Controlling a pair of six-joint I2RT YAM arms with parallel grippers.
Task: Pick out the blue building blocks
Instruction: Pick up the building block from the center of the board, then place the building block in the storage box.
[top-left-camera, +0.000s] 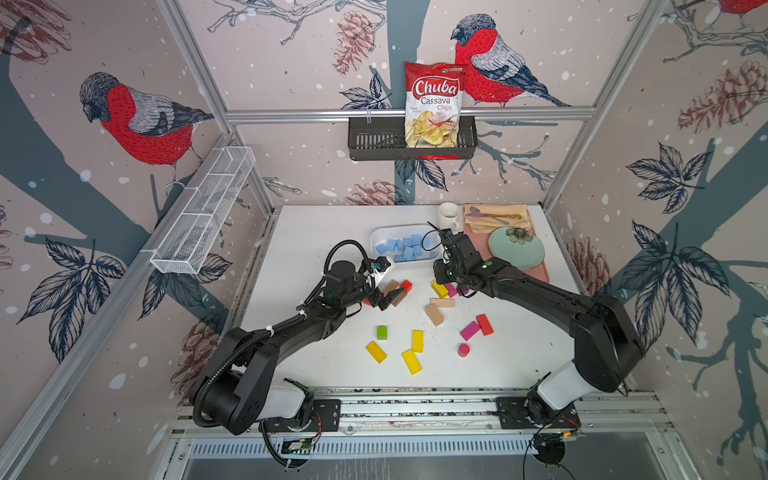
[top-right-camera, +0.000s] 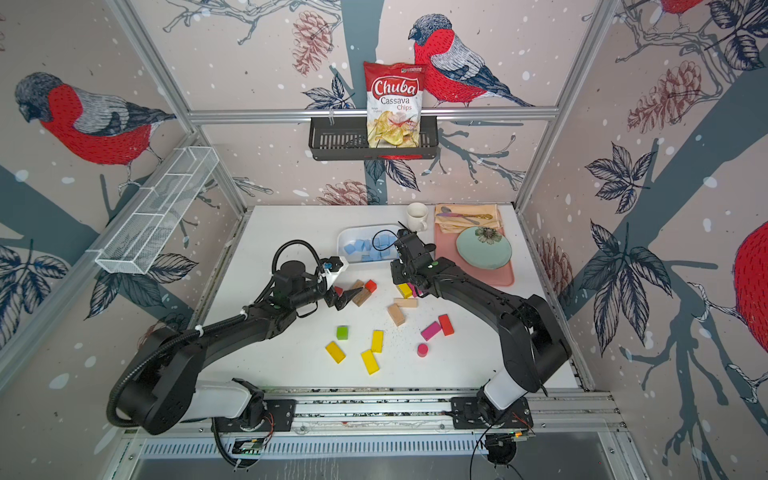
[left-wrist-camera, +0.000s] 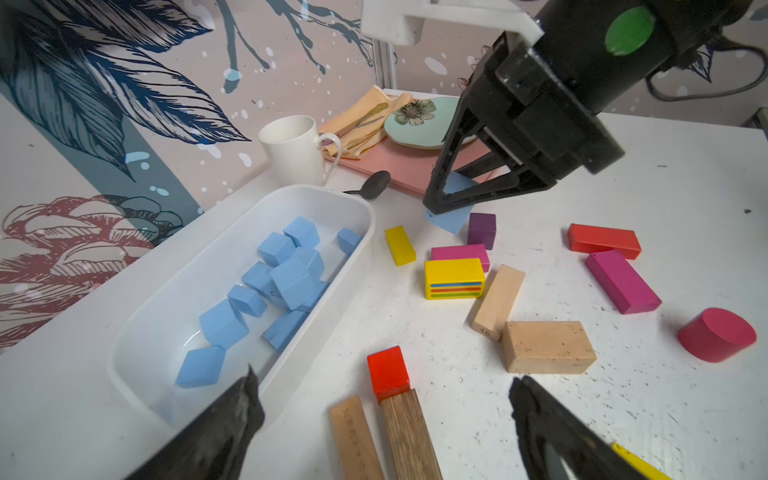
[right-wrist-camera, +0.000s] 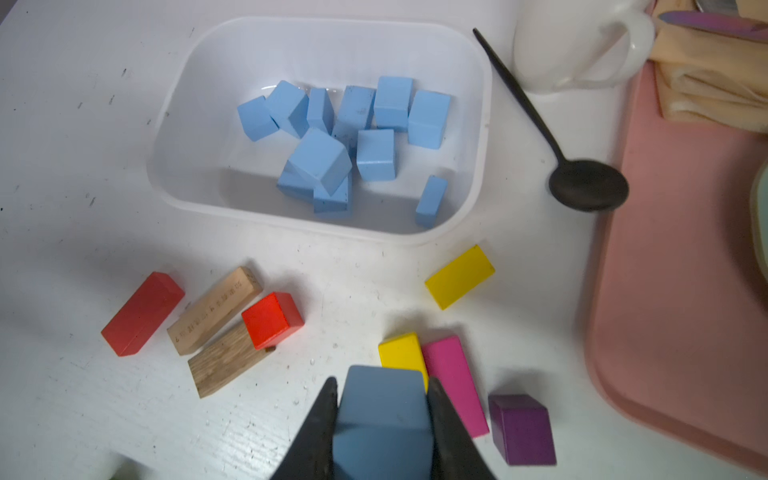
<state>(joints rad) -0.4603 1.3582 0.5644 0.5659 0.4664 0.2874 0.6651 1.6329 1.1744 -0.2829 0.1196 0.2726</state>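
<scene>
Several blue building blocks (right-wrist-camera: 332, 137) lie piled in a white plastic bin (right-wrist-camera: 324, 232) at the back of the table, seen in both top views (top-left-camera: 405, 247) (top-right-camera: 365, 249) and in the left wrist view (left-wrist-camera: 282, 282). My right gripper (right-wrist-camera: 381, 384) is shut on one more blue block (right-wrist-camera: 382, 415). It hangs just in front of the bin, over yellow and pink blocks (left-wrist-camera: 453, 208). My left gripper (left-wrist-camera: 384, 378) stands open with nothing held, well above a red cube (left-wrist-camera: 388, 370) and two wooden bars, beside the bin's near end (top-left-camera: 386, 299).
Yellow, red, pink, green, purple and plain wooden blocks (top-left-camera: 415, 345) are scattered over the white table. A white mug (top-left-camera: 449, 216), a black spoon (right-wrist-camera: 586, 187) and a pink tray (top-left-camera: 536, 270) with a plate and napkin sit at the back right. A chips bag (top-left-camera: 434, 104) hangs in a wall basket.
</scene>
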